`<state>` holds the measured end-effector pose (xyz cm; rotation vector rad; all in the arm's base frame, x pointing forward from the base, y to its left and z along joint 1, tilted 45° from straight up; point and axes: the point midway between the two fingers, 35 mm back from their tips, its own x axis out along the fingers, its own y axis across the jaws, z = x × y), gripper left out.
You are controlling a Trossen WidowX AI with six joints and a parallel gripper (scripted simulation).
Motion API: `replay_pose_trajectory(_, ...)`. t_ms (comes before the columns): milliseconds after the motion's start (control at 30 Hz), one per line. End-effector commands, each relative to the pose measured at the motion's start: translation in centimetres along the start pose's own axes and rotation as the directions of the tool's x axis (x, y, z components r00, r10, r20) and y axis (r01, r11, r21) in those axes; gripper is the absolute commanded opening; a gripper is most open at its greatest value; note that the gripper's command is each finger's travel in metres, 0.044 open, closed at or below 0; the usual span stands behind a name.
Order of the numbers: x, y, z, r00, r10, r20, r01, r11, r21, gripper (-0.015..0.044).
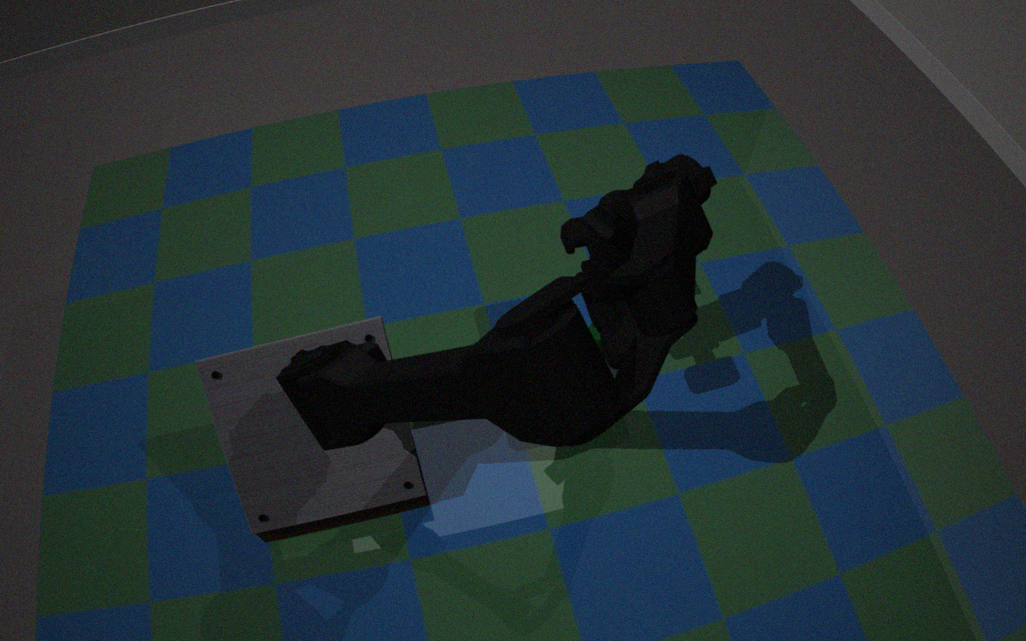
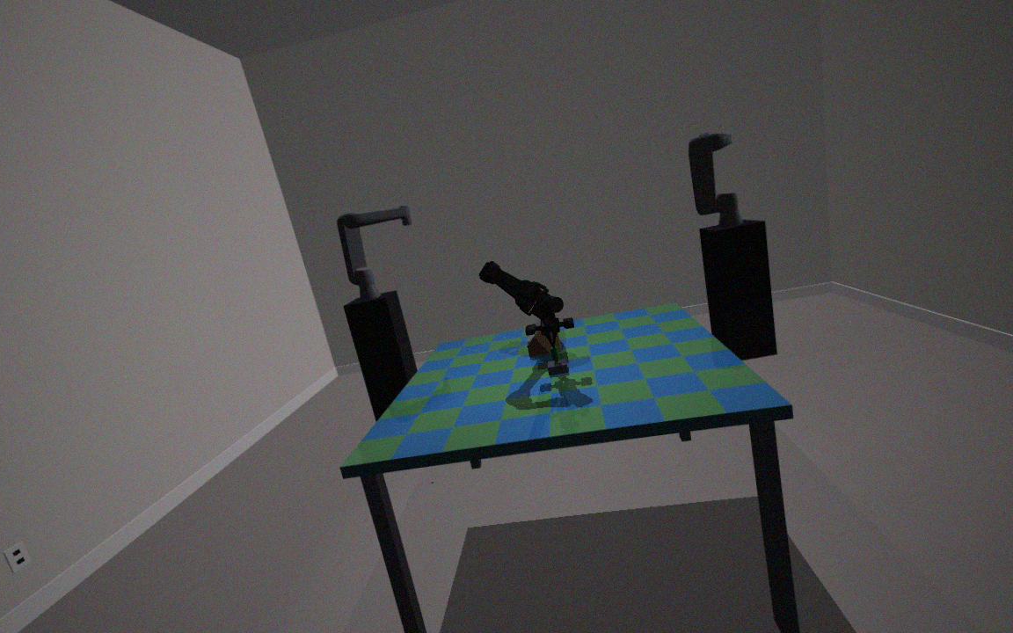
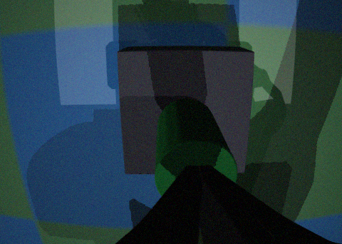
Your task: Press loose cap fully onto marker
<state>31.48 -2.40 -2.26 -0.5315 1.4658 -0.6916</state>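
Arm base plate [image 1: 262,414] sits toward the counter [image 2: 652,393] left edge. Mid-counter, the green cap [image 3: 192,149] is on the marker in the holder block [image 3: 138,101]. Tool [image 3: 199,178] fully closed, empty, fingertips together just above the cap top. Cap looks light, rigid, smooth plastic: push squarely on its flat top, off-axis force could tilt it.

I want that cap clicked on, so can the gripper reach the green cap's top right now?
Probably yes. The shut gripper sits right over the cap above the holder block, and nothing shows between them.
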Motion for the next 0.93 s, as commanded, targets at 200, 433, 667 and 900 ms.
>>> replay_pose_trajectory(200, -8.9, 0.1, 0.0, 1.0, 0.005, 0.001, -0.005, 1.0, -0.001, 0.0)
replay_pose_trajectory(433, -8.9, 0.1, 0.0, 1.0, 0.005, 0.001, -0.005, 1.0, -0.001, 0.0105)
replay_pose_trajectory(667, -8.9, 0.1, 0.0, 1.0, 0.005, 0.001, -0.005, 1.0, -0.001, 0.0289)
replay_pose_trajectory(900, -8.9, 0.1, 0.0, 1.0, 0.005, 0.001, -0.005, 1.0, -0.001, 0.044)
